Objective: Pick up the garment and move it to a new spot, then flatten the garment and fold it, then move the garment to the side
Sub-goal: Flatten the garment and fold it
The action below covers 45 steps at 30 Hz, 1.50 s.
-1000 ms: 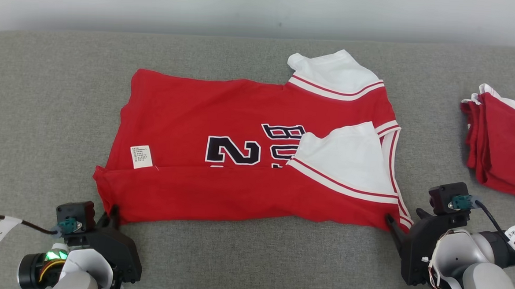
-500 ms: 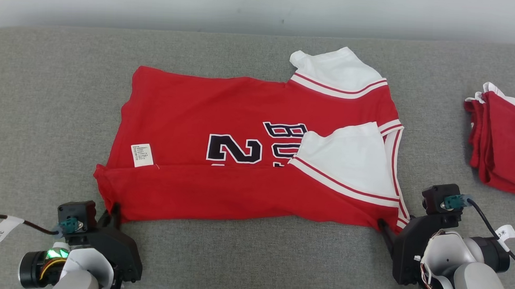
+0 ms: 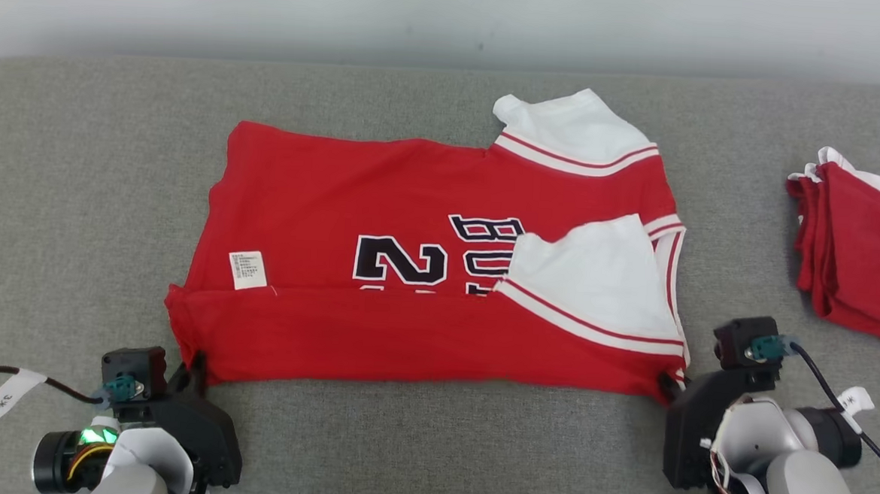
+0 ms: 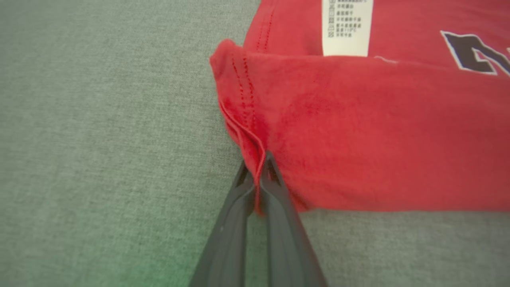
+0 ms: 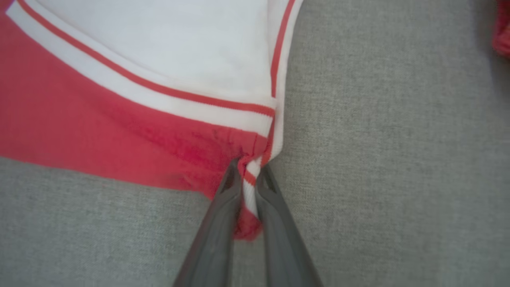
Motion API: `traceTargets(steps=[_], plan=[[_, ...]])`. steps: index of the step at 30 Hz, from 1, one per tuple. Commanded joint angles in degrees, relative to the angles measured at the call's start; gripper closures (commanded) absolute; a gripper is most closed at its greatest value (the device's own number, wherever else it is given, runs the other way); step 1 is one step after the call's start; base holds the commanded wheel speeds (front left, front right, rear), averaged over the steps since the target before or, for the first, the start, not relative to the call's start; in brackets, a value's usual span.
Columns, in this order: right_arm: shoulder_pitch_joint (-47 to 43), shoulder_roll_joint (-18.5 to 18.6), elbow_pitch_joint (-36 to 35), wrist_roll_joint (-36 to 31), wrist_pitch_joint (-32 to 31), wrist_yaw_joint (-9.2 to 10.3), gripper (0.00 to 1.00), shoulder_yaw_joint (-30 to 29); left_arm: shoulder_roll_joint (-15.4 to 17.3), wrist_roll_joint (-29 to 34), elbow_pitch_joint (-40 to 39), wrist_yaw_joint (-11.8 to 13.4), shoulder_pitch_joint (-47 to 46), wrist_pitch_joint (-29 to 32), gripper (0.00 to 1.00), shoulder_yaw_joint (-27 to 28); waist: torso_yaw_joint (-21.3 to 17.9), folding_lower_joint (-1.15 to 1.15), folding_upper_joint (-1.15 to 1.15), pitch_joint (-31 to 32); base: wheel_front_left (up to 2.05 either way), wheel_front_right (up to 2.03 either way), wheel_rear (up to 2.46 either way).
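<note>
Nearest the robot, both end effectors sit at the garment's near edge. The left end effector (image 4: 259, 167) is clenched on the garment's (image 3: 412, 200) near-left corner; its wrist view shows the stitched hem pinched between the closed fingers. The right end effector (image 5: 249, 167) grips the near-right corner, with a bunch of red cloth and striped white trim squeezed between its fingers.

The garment lies spread across the middle of the grey counter (image 3: 430, 442), with a strip along its near edge folded over onto its body. I judge it light, soft and limp, and not fragile. Lifted by two corners it would sag between them and trail. The doubled corners of that near fold look like the right places to hold, since the layers there give the fingers some bulk and thin knit could otherwise slip out.

The head view gives the whole layout, which the wrist views lack. Just beyond the fold are the care label (image 3: 247, 269) and the dark number print (image 3: 402, 258). One white sleeve (image 3: 597, 274) is laid in over the garment's right part, and the other (image 3: 567, 122) pokes out past its far edge. A stack of red clothes (image 3: 862, 246) sits well apart to the garment's right. The wrist views, in turn, confirm each pinch, which the head view leaves half hidden behind the dark fingers.
</note>
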State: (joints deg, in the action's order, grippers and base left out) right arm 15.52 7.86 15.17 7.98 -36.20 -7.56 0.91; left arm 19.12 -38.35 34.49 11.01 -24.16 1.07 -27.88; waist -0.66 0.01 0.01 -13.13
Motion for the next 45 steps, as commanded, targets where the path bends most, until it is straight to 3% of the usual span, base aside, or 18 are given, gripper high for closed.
traceTargets(steps=[1, 14, 28, 33, 34, 35, 45], plan=[[-3.36, 0.52, 0.09, 0.29, -0.83, 0.17, 1.00, -0.94, 0.02, -0.23, 1.40, -0.54, 2.20, 0.82, 1.00, -1.23, -0.18, -0.01, -0.01, 1.58, 0.00, 0.00, 0.00], [-16.50, -0.32, -15.44, 3.91, -7.17, 0.17, 1.00, -4.86, 4.35, -1.49, -4.44, -0.25, 10.46, 2.07, 1.00, -1.39, -1.65, -0.01, -0.01, 7.26, 0.00, 0.00, 0.00], [-25.32, -3.26, -21.21, 3.12, -9.27, 0.17, 1.00, -6.19, 9.76, -3.91, -25.51, 7.63, 25.72, 8.65, 1.00, -0.69, -2.11, -0.01, -0.01, 7.91, 0.00, 0.00, 0.00], [-26.44, -4.14, -20.34, 3.09, -9.78, 0.17, 1.00, -6.15, 10.72, -4.17, -28.22, 8.79, 28.16, 9.51, 1.00, -0.74, -1.82, -0.01, -0.01, 7.90, 0.00, 0.00, 0.00], [-26.64, -4.28, -20.12, 3.32, -10.15, 0.17, 0.10, -5.90, 10.68, -4.20, -28.31, 8.85, 28.19, 9.40, 0.58, -0.75, -1.83, -0.01, -0.01, 7.94, 0.00, 0.00, 0.00], [-26.74, -4.41, -19.83, 3.64, -10.27, 0.17, 0.00, -6.13, 10.61, -4.36, -28.22, 8.90, 28.33, 9.38, 0.00, -0.71, -1.86, -0.01, -0.01, 7.98, 0.00, 0.00, 0.00], [-24.11, -4.78, -22.39, 3.93, -9.30, 0.16, 0.00, -7.77, 11.39, -5.90, -29.82, 10.94, 27.53, 8.99, 0.00, 2.03, -1.89, -0.01, -0.01, 8.03, 0.00, 0.00, 0.00]])
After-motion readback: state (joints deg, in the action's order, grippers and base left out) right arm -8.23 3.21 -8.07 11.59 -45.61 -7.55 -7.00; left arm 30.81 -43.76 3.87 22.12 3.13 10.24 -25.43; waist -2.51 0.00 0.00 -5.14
